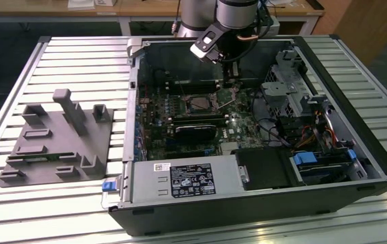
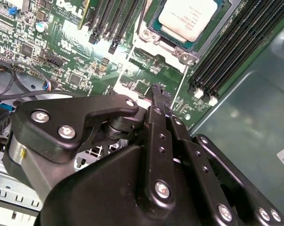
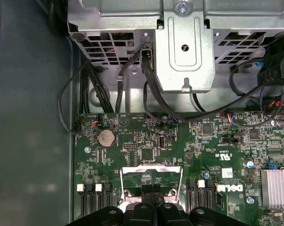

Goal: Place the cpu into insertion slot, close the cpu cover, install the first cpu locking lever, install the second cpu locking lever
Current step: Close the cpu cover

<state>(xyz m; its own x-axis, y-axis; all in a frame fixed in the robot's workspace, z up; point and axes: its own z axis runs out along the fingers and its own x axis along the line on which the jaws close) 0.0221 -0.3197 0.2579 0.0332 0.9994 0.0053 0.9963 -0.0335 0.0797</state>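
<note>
The gripper's (image 2: pixel 158 94) jaws are clenched, the two black fingers (image 2: pixel 151 141) pressed flat together in the second wrist view with nothing visible between them. Their tip sits just beside the free edge of the cpu cover (image 3: pixel 151 168). The cover seems to stand raised off the socket, though contact is hard to judge.

The second wrist view shows the cpu (image 2: pixel 188 16) lying in the insertion slot (image 2: pixel 168 49), its metal top bare. The first wrist view shows the cover's frame, the motherboard (image 3: pixel 203 141) and the drive cage (image 3: pixel 184 47) beyond.

In the exterior view the arm (image 1: pixel 227 15) reaches steeply down over the far wall of the open computer case (image 1: pixel 247 203). The case lies toward the bench's (image 1: pixel 78 56) right edge in the exterior view, and a grey fixture (image 1: pixel 57 142) sits near its left edge.
</note>
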